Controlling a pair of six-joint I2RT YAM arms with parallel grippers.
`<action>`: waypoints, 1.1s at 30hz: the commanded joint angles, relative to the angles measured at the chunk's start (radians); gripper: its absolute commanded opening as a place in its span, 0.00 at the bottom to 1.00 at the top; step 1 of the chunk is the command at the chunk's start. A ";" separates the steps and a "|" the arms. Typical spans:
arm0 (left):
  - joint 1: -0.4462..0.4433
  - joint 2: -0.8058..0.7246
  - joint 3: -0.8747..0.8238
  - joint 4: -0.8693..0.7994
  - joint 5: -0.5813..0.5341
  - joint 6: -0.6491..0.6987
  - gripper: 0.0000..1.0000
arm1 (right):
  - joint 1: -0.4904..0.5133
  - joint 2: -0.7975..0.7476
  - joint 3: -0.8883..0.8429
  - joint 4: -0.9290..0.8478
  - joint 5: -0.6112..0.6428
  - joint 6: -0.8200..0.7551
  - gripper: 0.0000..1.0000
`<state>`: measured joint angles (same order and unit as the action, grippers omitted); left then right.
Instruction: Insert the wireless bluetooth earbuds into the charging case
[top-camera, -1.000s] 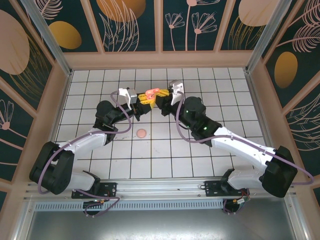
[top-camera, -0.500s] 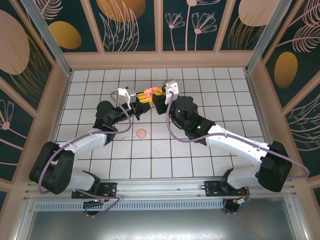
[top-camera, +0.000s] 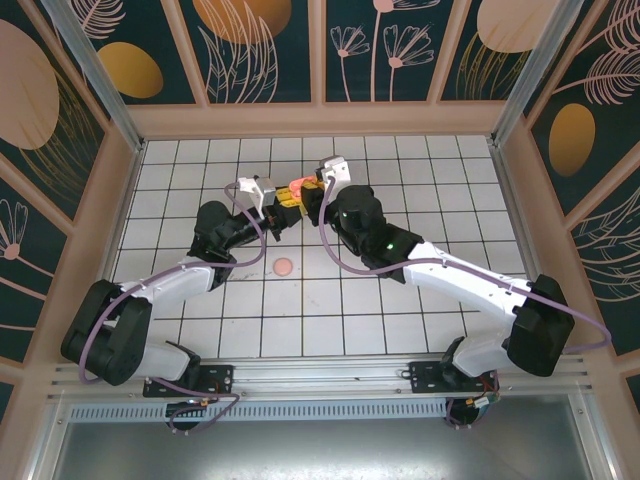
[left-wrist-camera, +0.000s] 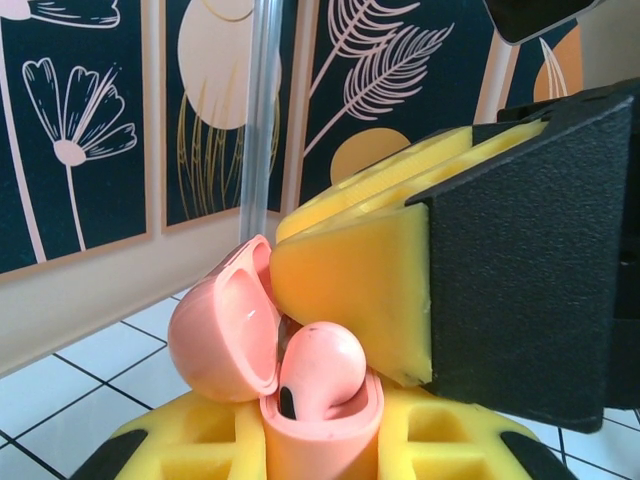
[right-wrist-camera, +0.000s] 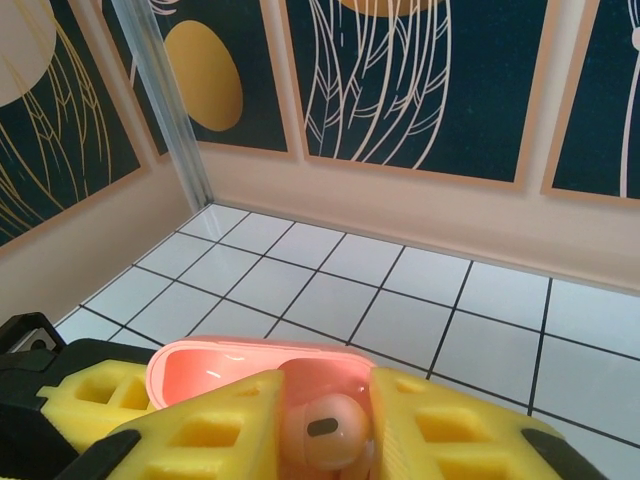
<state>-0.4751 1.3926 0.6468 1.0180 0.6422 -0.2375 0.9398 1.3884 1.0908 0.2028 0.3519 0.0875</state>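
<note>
My left gripper (left-wrist-camera: 322, 445) is shut on a coral-pink charging case (left-wrist-camera: 318, 440), held upright above the table with its lid (left-wrist-camera: 222, 325) swung open. A coral-pink earbud (left-wrist-camera: 322, 372) sits head-up in the case's mouth. One yellow finger of my right gripper presses down beside it. In the right wrist view that earbud (right-wrist-camera: 326, 432) lies between the yellow pads (right-wrist-camera: 205, 432) of my right gripper (right-wrist-camera: 328, 440), which is part open, with the open lid (right-wrist-camera: 215, 368) behind. From above, the two grippers meet at the case (top-camera: 299, 186).
A small coral-pink round object (top-camera: 284, 266) lies on the white grid table (top-camera: 420, 190) in front of the left arm. The enclosure's tall walls (top-camera: 320, 120) ring the table. Open tiles spread to the right and toward the near edge.
My right arm has swung left and closed in on the case, bringing the earbud over its opening. The left gripper has stayed almost still with the case.
</note>
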 joint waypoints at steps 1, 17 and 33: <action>-0.037 -0.026 0.022 0.139 0.074 0.020 0.00 | 0.022 0.026 -0.008 -0.114 -0.004 0.013 0.32; -0.037 -0.017 0.016 0.116 0.056 0.032 0.00 | 0.021 -0.037 0.027 -0.134 -0.037 0.036 0.48; -0.037 -0.011 0.011 0.122 0.047 0.033 0.00 | 0.010 -0.062 0.041 -0.150 -0.047 0.044 0.50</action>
<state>-0.4923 1.3926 0.6464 1.0519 0.6537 -0.2211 0.9398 1.3319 1.1114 0.0956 0.3649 0.1139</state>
